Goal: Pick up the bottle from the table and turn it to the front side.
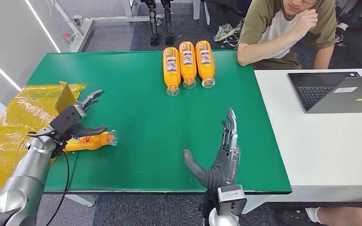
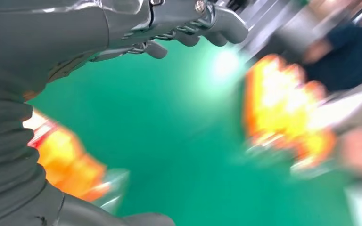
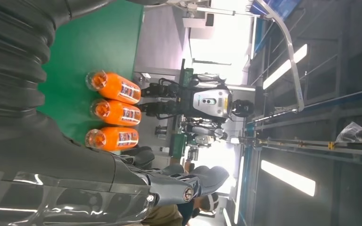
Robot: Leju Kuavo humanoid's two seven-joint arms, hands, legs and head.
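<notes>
On the green surface (image 1: 141, 117), an orange bottle (image 1: 93, 141) lies on its side near the left edge, its clear cap end pointing right. The left robot hand (image 1: 78, 120) hovers right over it with fingers spread apart: the upper fingers reach toward the far side, the thumb stretches out just above the bottle's body, and nothing is gripped. In the left wrist view the same bottle (image 2: 66, 162) appears as an orange blur beside the grey ribbed cover (too smeared to tell whether the thumb touches it).

The right robot hand (image 1: 219, 155) is held open in the air above the near edge of the surface, palm turned sideways to the left, fingers pointing toward the far side and the thumb stuck out to the left; it holds nothing.

Three more orange bottles (image 1: 187, 65) lie side by side at the far edge, caps toward the near side, well apart from both hands. The right wrist view shows them (image 3: 115, 112) in a row, labels visible.

A cardboard box covered in yellow tape (image 1: 16, 122) sits off the left end of the surface. To the right stands a white table (image 1: 320, 150) carrying an open laptop (image 1: 334, 92). A person (image 1: 283, 28) in an olive shirt sits at the far side, one elbow on the green surface.
</notes>
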